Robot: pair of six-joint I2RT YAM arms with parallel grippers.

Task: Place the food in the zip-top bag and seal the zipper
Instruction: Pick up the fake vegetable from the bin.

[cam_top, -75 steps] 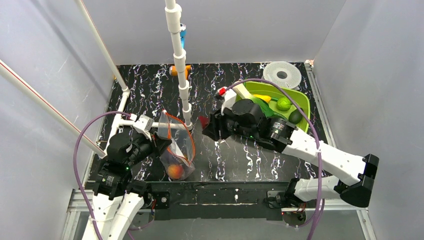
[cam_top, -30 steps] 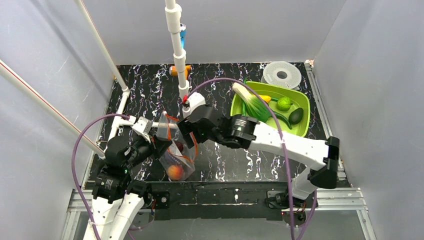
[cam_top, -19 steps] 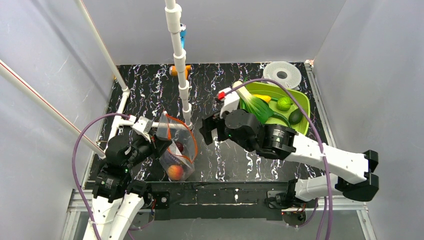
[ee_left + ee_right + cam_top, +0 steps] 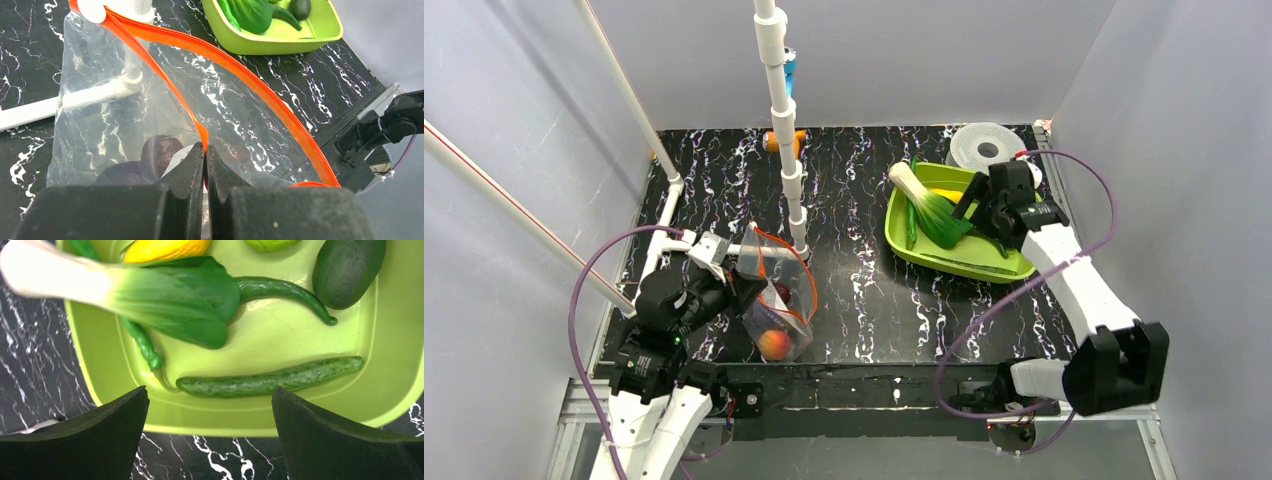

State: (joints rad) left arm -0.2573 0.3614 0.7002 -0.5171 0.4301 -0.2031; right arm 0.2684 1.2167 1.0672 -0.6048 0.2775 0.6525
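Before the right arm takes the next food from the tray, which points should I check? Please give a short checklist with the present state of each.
1. Hold: left gripper shut on zipper: ok.
2. Mouth of bag open: ok.
3. Opening: right gripper open: ok.
4. Aim: right gripper over tray, long pod between its fingers: ok.
5. Inside bag: peach, plum: ok.
6. Way to bag free of white pole: cannot tell.
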